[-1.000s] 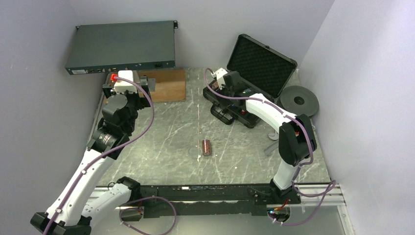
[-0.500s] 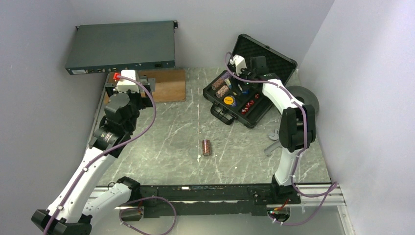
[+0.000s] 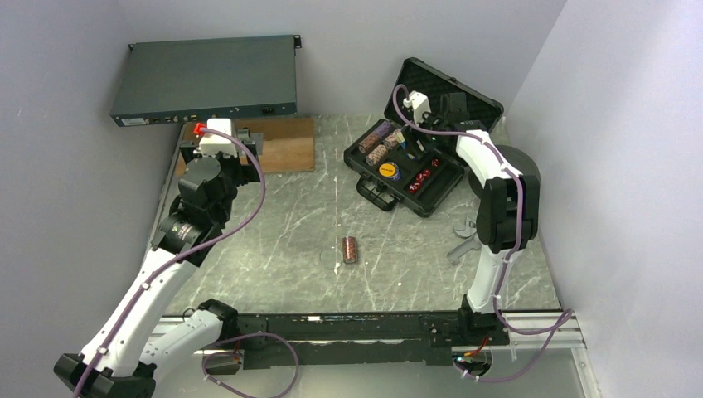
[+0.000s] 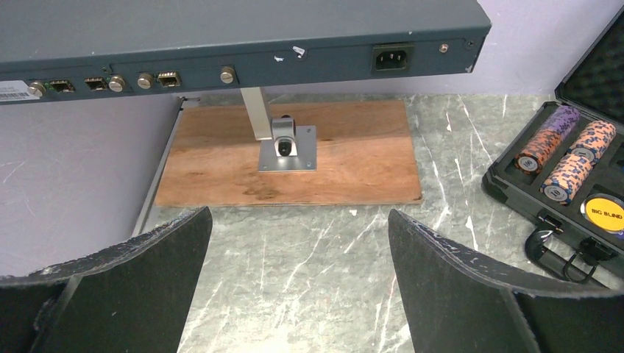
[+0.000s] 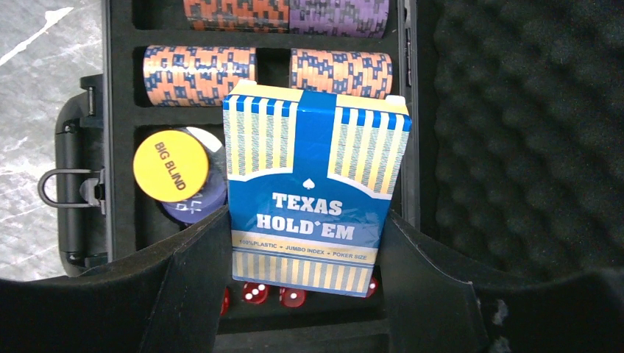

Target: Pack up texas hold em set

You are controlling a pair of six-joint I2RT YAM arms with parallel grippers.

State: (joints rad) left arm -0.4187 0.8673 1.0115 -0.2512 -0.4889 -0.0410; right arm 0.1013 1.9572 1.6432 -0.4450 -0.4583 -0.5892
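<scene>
The open black case sits at the back right, holding rows of chips, a yellow BIG BLIND button and red dice. My right gripper is shut on a blue Texas Hold'em card deck and holds it above the case, near the foam lid. In the top view the right gripper is at the case's back edge. A loose stack of chips lies on the table's middle. My left gripper is open and empty above the table, before the wooden board.
A grey rack unit hangs over the back left, above the wooden board with a metal bracket. A black disc and a metal tool lie on the right. The case's handle and latches face the table's middle.
My right arm has swung from the case's left front to its back edge by the lid, uncovering the chip rows. The left arm has barely moved.
</scene>
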